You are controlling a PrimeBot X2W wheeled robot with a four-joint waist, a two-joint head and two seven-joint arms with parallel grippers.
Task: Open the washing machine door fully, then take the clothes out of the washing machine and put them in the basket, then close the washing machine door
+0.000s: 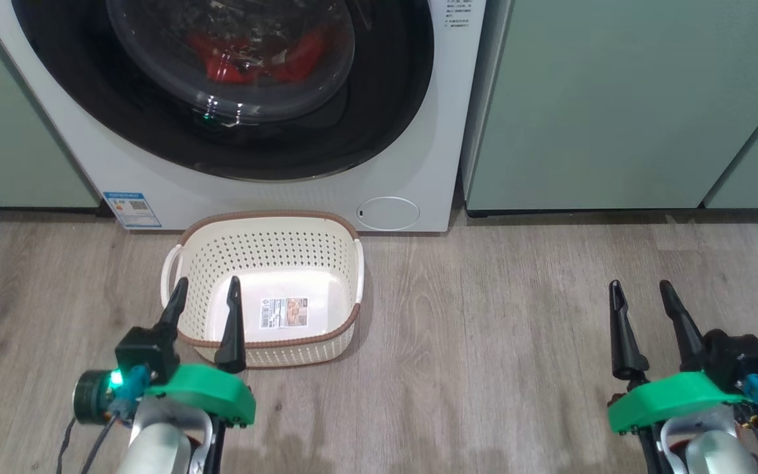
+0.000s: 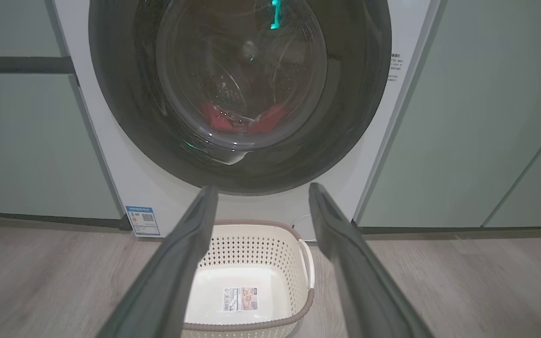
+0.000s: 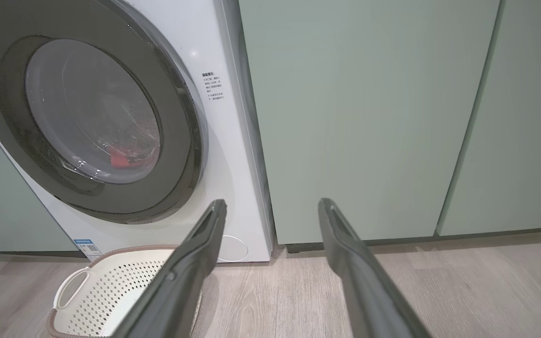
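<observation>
Left gripper (image 1: 208, 280) hung with fingers spread, empty, at the near-left side of the basket (image 1: 267, 247). Right gripper (image 1: 639, 284) was likewise spread and empty, well apart over the wood floor (image 1: 484, 329). Basket sat on the floor just in front of the washing machine (image 1: 418, 164). Washing machine door (image 1: 241, 105) was shut - the clothes (image 1: 224, 62) lay inside, red behind its window.
</observation>
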